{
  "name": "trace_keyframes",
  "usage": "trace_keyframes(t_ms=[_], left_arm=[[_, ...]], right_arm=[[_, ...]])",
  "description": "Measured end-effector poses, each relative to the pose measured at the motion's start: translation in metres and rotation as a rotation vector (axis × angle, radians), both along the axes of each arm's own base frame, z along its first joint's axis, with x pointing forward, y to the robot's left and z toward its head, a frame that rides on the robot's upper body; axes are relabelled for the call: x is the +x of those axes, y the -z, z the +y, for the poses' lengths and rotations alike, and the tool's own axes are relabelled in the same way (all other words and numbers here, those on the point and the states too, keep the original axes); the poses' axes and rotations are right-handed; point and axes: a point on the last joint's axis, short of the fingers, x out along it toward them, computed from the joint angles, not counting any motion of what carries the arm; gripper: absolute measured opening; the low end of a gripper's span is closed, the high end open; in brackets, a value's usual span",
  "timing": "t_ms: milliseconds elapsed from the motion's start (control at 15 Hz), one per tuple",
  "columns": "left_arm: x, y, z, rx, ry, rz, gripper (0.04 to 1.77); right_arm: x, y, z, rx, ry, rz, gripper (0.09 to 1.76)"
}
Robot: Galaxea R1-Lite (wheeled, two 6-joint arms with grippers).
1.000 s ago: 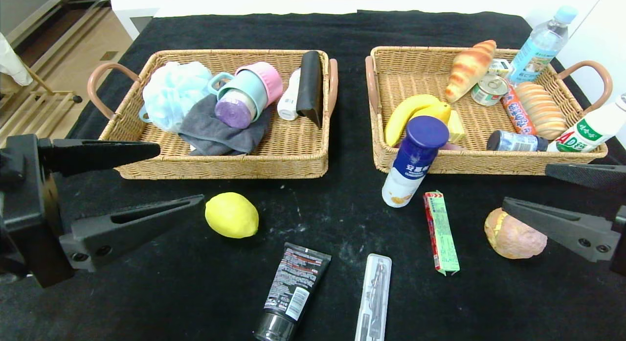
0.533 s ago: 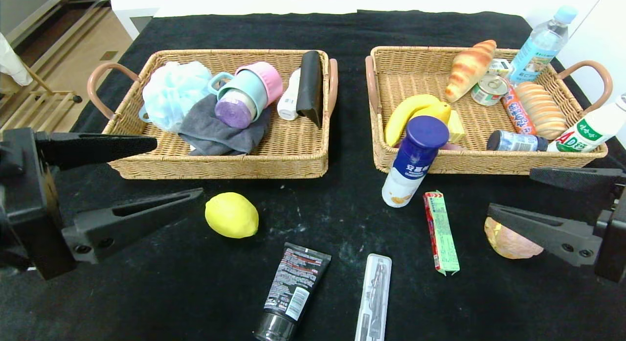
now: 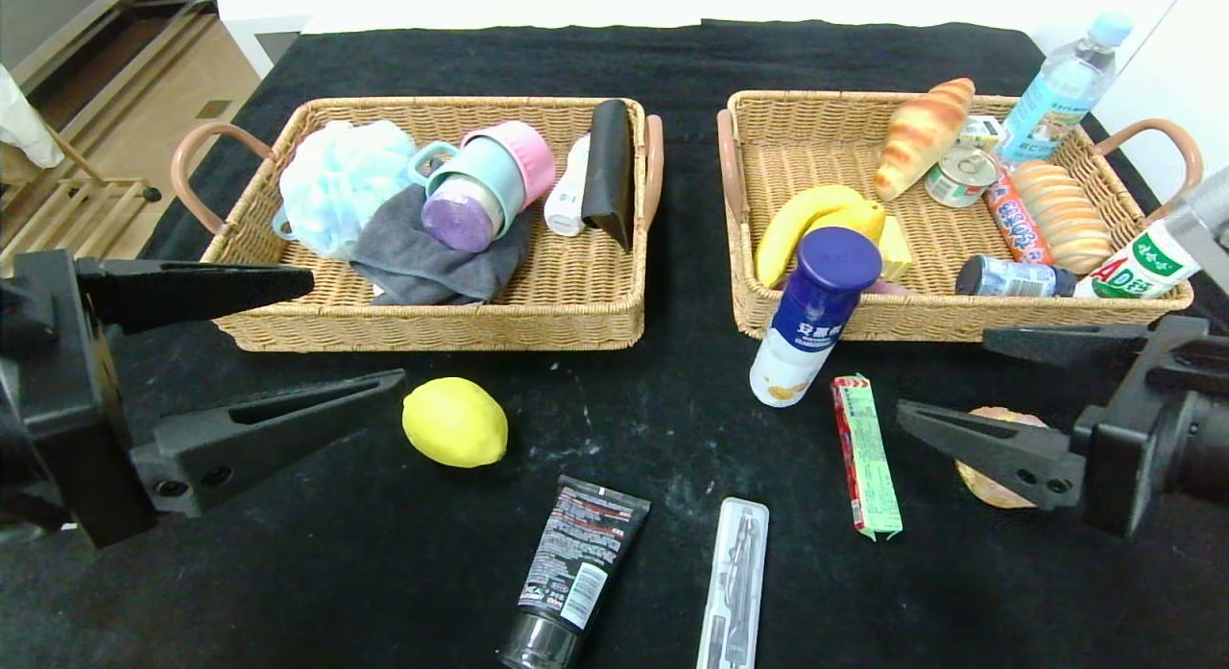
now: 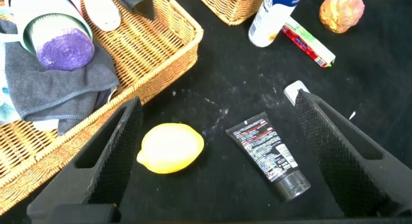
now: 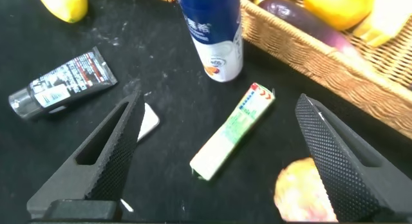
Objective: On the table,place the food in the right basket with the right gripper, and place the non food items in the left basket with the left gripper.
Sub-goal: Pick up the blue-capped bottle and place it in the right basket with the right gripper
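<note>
At the left edge of the head view the left gripper (image 3: 350,338) hovers with its fingers spread wide, holding nothing, in front of the left basket (image 3: 432,328). Just right of its lower finger the lemon (image 3: 454,422) lies on the table (image 3: 662,439). Lower centre lie the black tube (image 3: 571,573) and the clear case (image 3: 734,583). Right of centre the blue-and-white bottle (image 3: 814,316) stands in front of the right basket (image 3: 946,314), with the snack pack (image 3: 866,456) just beside it. At the right the right gripper (image 3: 946,386) hangs wide open over the burger bun (image 3: 989,482), which its lower finger partly hides.
</note>
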Motion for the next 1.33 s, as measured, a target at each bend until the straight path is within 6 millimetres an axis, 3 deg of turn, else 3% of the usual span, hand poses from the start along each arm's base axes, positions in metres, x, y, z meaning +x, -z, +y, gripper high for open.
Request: trace_keyframes(t_ms=[733,1333], left_arm=[[0.001,0.001,-0.001,0.002,0.001,0.008,1.72],[0.002,0.002,-0.001,0.003,0.002,0.01,1.72]], right_arm=[[0.052,0.01,0.049,0.021,0.011,-0.149,1.71],[0.077,0.015,0.065,0.052,0.018,-0.187,1.71]])
